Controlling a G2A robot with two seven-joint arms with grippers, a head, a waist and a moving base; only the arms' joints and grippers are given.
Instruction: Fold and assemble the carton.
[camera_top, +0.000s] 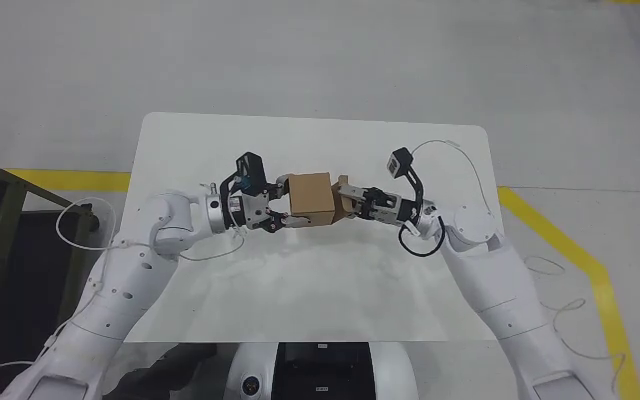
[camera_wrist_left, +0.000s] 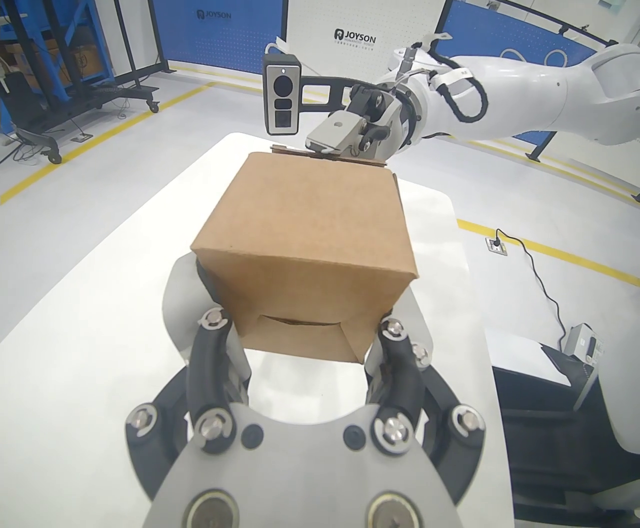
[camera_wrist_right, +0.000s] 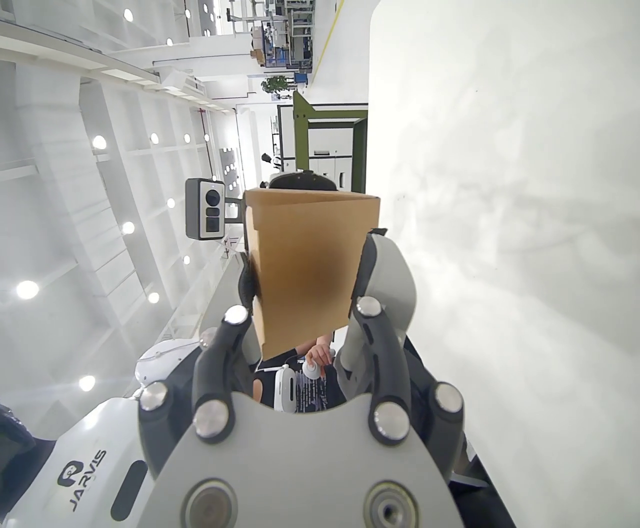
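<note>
A brown carton (camera_top: 311, 198) is held above the middle of the white table (camera_top: 200, 150), between my two grippers. My left gripper (camera_top: 279, 213) is shut on the carton's left end. In the left wrist view its fingers (camera_wrist_left: 182, 290) press both side walls of the carton (camera_wrist_left: 305, 225), whose near end shows a tucked flap. My right gripper (camera_top: 346, 201) is shut on the carton's right end. In the right wrist view a cardboard panel (camera_wrist_right: 310, 260) stands between that gripper's fingers (camera_wrist_right: 387, 280). From the left wrist view, the right gripper (camera_wrist_left: 330, 144) sits at the carton's far top edge.
The table's surface is bare all around the carton. A dark green frame (camera_top: 15, 200) stands off the table's left edge. Yellow floor lines (camera_top: 560, 240) run past the right side.
</note>
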